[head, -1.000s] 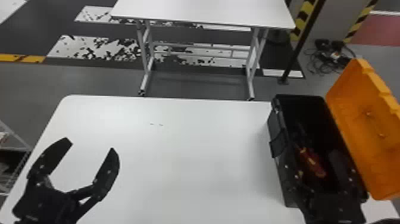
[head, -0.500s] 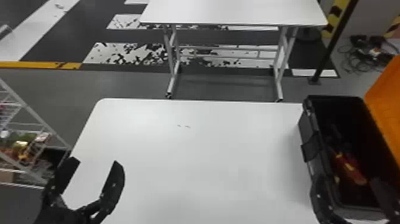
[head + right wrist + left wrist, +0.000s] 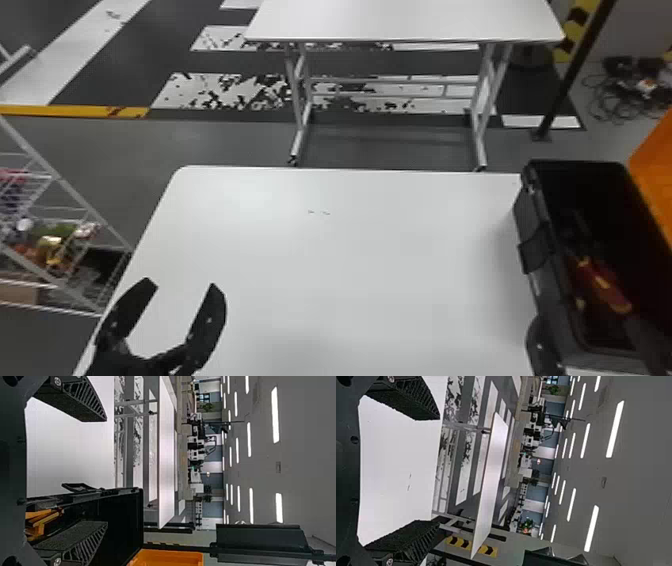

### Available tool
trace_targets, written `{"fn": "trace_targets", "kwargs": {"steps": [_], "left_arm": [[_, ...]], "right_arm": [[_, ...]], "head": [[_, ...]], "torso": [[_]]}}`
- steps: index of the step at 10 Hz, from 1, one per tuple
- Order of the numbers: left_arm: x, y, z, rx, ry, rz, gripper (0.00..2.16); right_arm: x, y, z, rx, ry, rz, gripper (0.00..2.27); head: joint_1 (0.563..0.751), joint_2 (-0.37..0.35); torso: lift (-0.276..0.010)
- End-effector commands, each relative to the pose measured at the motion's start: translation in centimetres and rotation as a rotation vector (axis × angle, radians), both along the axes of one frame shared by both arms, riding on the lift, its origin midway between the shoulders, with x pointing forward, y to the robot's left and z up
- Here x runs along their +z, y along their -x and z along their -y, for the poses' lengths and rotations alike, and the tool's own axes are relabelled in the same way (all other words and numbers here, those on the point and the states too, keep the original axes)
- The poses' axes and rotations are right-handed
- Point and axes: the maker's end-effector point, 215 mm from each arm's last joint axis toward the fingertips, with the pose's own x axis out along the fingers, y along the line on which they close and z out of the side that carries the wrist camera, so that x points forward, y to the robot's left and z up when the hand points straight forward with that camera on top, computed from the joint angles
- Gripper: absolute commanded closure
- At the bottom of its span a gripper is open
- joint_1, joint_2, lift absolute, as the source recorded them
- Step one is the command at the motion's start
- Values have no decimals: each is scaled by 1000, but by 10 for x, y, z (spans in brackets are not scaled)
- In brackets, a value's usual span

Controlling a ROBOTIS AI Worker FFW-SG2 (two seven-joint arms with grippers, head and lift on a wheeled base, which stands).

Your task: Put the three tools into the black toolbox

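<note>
Left gripper (image 3: 182,286): I have it above the near left part of the white table (image 3: 360,260), its two black fingers spread wide with nothing between them.
Right gripper (image 3: 590,322): I have it at the toolbox's near end, fingers spread apart. In the right wrist view one finger is over the tabletop side and the other over the box's interior; I see nothing pinched between them.
Black toolbox (image 3: 585,166): on my right, at the table's right end, with a latch (image 3: 533,250) on the side facing the table's middle.
Orange lid (image 3: 656,150): swung open along the box's right side.
Red and yellow handles (image 3: 602,287): inside the toolbox, lying slanted. Darker shapes lie beside them, too dim for me to name or to count the tools.
White table: two short dark marks on its top, towards the far edge.
Second white table (image 3: 410,20): beyond the first, on metal legs.
Wire rack (image 3: 70,187): left of my table, holding mixed items.
Cables (image 3: 625,95): bunched on the floor at far right.
</note>
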Motion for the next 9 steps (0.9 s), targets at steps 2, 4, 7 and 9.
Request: {"fn": "trace_targets", "kwargs": {"steps": [2,4,7,9], "left_arm": [[2,1,0,-7,-2,-5,63],[3,1,2,-14,-2,-4,63],[2,2,5,-21,0,-5,63],[1,2,9,-27,2,-9,63]], "right_arm": [[6,4,3,-3,5,5,76],[11,5,3,-2,7,13,76],[16,7,7,-6,13,23,76],[14,11,4,6,8,12,76]], "head": [[695,102],[695,98],[695,88],[695,82]], "torso": [[-51],[-51],[-51],[-51]]}}
